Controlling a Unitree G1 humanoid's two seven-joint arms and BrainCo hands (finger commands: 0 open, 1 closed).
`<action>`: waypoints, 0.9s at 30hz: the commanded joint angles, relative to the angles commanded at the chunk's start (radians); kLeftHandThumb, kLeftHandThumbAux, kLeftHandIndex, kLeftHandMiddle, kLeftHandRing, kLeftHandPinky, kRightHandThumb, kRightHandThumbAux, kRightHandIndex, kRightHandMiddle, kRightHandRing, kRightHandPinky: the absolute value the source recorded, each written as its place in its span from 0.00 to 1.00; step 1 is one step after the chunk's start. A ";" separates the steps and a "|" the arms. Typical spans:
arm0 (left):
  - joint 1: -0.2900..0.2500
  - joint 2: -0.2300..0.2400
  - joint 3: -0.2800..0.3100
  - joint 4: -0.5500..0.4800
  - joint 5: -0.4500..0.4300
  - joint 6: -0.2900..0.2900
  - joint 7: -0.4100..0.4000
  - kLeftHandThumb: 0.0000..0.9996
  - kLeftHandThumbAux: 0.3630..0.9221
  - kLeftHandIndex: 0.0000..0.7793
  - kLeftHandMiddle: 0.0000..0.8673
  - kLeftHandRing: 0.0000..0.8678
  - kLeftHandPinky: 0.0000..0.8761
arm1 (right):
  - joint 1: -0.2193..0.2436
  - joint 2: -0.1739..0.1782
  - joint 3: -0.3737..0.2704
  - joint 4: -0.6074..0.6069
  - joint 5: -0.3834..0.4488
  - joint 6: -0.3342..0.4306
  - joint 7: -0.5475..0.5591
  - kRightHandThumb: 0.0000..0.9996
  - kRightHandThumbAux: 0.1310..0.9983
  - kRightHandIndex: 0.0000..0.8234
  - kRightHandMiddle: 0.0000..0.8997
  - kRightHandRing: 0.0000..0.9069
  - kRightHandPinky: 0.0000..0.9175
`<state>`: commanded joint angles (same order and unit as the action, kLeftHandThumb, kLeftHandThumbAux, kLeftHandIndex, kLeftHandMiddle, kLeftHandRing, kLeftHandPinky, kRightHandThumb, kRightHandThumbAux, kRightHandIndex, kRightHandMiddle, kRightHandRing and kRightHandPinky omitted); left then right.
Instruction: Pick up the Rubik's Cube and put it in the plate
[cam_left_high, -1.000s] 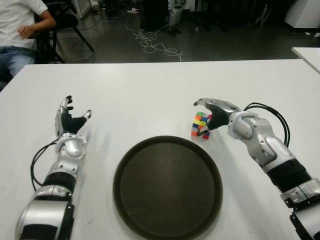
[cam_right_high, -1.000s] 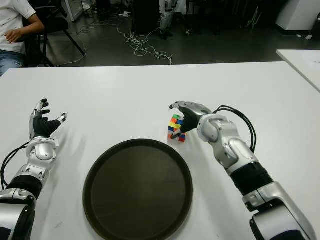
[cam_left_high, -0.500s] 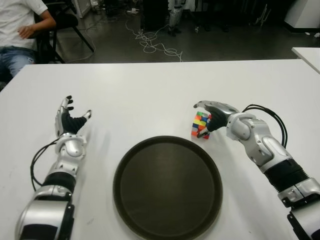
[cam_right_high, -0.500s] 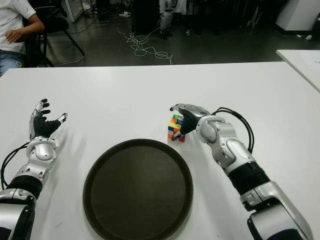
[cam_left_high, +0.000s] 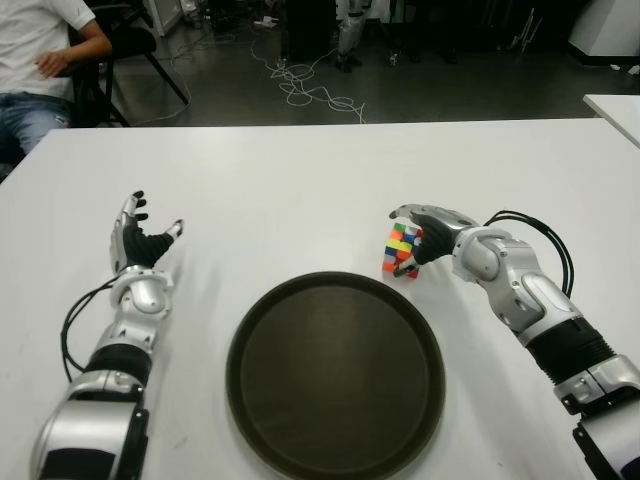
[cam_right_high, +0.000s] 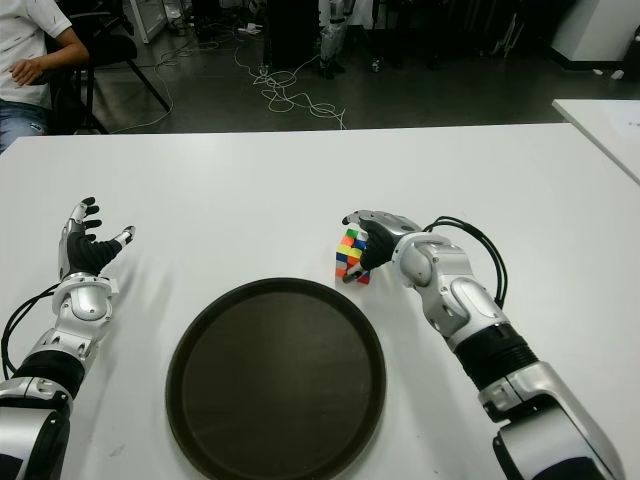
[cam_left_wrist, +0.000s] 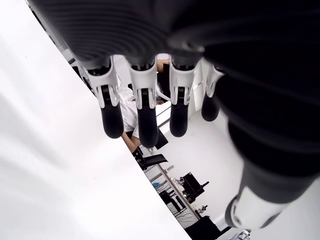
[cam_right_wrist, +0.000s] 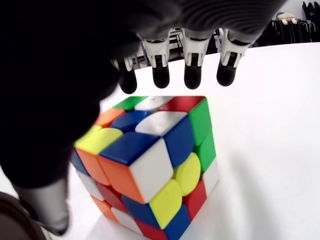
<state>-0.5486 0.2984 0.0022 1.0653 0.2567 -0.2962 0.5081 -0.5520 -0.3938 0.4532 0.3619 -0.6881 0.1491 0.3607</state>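
Nearest us lies the round dark brown plate (cam_left_high: 335, 375), bare, on the white table (cam_left_high: 300, 180). Just beyond its far right rim stands the multicoloured Rubik's Cube (cam_left_high: 401, 249), on the table, not yet lifted. Our right hand (cam_left_high: 428, 228) arches over it, four fingertips (cam_right_wrist: 192, 76) above the far top edge, thumb by the near side; whether they press it we cannot tell. We should close thumb against fingers on opposite faces squarely, so the cube does not twist, before lifting. Our left hand (cam_left_high: 138, 243) shows well left of the plate, fingers spread, holding nothing.
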 joint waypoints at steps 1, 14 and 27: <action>0.000 0.000 0.000 0.000 0.000 0.001 -0.001 0.29 0.71 0.16 0.22 0.24 0.30 | 0.000 0.000 0.000 0.001 0.002 -0.003 0.000 0.00 0.68 0.02 0.07 0.04 0.00; -0.002 0.000 0.000 0.006 0.001 -0.001 0.005 0.29 0.73 0.15 0.21 0.22 0.26 | -0.001 0.000 0.018 0.003 -0.012 0.013 0.008 0.00 0.66 0.01 0.06 0.04 0.00; -0.002 -0.003 0.006 0.004 -0.003 0.006 0.008 0.28 0.71 0.15 0.21 0.22 0.26 | -0.004 0.010 0.029 0.008 -0.025 0.052 0.023 0.00 0.67 0.00 0.06 0.02 0.00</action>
<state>-0.5508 0.2953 0.0079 1.0693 0.2533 -0.2904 0.5156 -0.5556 -0.3836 0.4822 0.3704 -0.7133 0.2015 0.3834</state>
